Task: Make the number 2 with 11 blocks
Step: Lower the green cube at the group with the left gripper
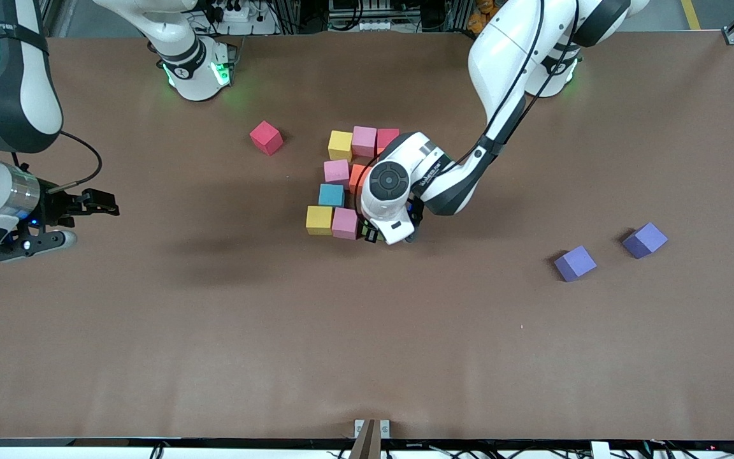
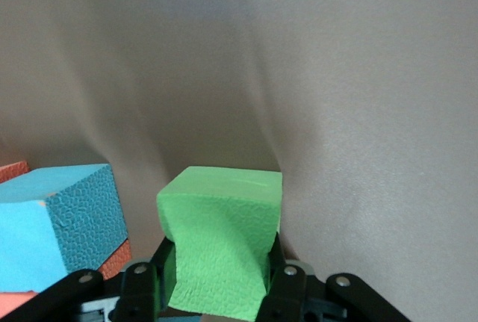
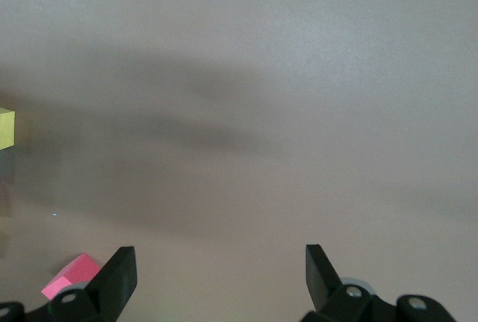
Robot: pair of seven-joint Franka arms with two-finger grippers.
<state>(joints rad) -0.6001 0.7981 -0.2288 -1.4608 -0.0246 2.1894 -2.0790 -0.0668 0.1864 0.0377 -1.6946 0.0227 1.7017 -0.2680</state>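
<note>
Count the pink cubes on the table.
3, all in the cluster: one in its row farthest from the front camera, one in the next row, one in the nearest. The left arm may hide others.

The left arm reaches down from its base at about one o'clock toward centre, wrist bent low, left gripper [image 2: 216, 292] with fingers [image 2: 287, 292] clamped on a green cube [image 2: 220, 243]. The right arm waits at nine o'clock, right gripper [image 3: 220, 277] spread wide, holding nothing.
</note>
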